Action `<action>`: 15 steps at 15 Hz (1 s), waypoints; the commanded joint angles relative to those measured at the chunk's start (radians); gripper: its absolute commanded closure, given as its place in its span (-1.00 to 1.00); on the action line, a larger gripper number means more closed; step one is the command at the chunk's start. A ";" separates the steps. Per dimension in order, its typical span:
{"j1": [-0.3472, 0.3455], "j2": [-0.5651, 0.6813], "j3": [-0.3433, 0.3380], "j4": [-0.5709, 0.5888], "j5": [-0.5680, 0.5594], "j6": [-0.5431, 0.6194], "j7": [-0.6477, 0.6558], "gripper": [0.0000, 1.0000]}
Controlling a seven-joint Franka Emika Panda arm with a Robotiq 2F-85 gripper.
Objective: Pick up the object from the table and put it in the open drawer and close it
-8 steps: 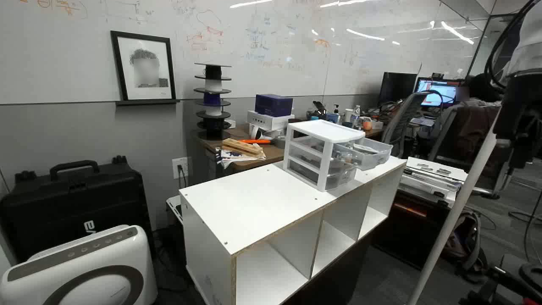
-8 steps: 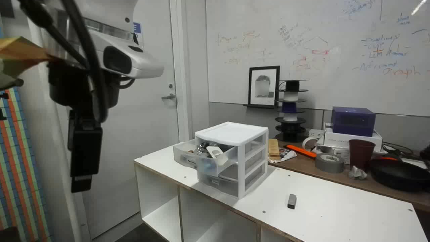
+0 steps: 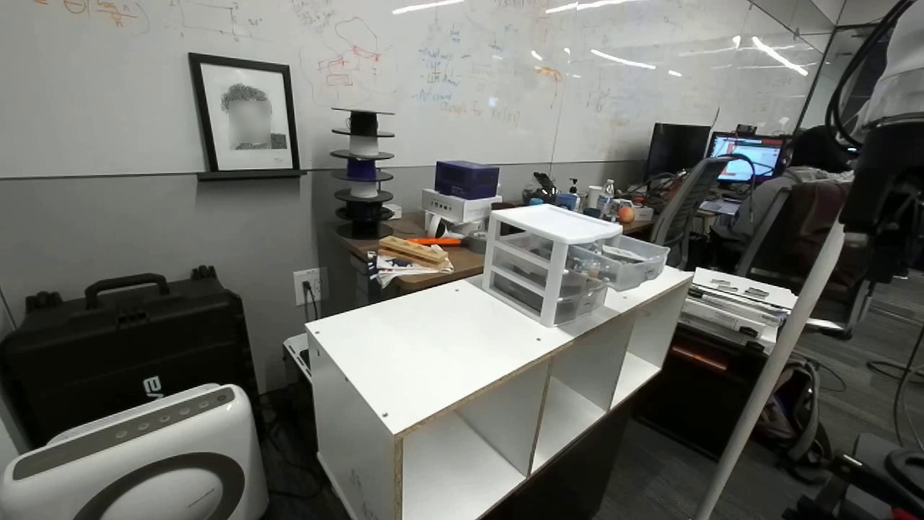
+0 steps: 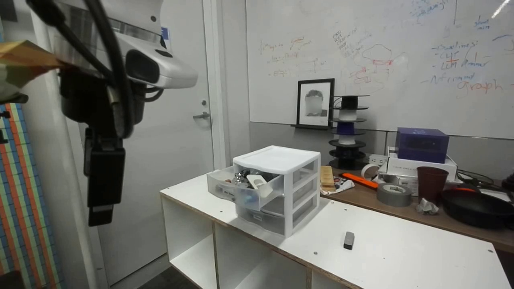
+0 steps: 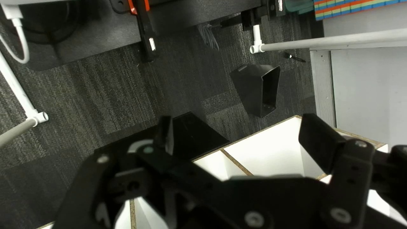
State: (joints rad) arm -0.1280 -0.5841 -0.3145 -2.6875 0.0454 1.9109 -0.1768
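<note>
In an exterior view I find the small grey object (image 4: 349, 241) lying on the table (image 4: 417, 257), untouched, lower than the gripper (image 4: 99, 200) and well apart from it, past the drawer unit (image 4: 277, 158); it lies away from the unit's side, which I judge leaves room for a grasp from above; the drawer (image 4: 217, 188), carrying assorted small items (image 4: 256, 181), is pulled out on the side of the unit facing the gripper, presumably so that the object can be let down into it; the gripper hangs pointing downward, touching nothing; whether it would pass over the unit at this height I cannot tell.

In an exterior view the gripper is partly cut off at the edge, and its spread cannot be read there; the drawer juts out toward the gripper's side; the object does not show, the unit presumably hiding it.

In the wrist view the fingers (image 5: 319, 143) stand spread wide, near their full span by my estimate; nothing is held between them; beneath the gap lie the floor (image 5: 120, 86) and the table's compartments (image 5: 273, 146); the approach to the object, in my judgement, has yet to be made.
</note>
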 commanded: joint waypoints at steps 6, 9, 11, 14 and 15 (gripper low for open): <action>-0.026 0.005 0.025 0.002 0.014 -0.004 -0.013 -1.00; -0.026 0.005 0.025 0.002 0.014 -0.004 -0.013 -1.00; -0.030 0.016 0.030 0.019 0.007 0.002 -0.002 -1.00; -0.029 0.053 0.037 0.087 0.009 -0.035 -0.001 -1.00; -0.026 0.067 0.037 0.113 0.014 -0.042 -0.003 -1.00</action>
State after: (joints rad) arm -0.1410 -0.5681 -0.3014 -2.6650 0.0454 1.9086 -0.1767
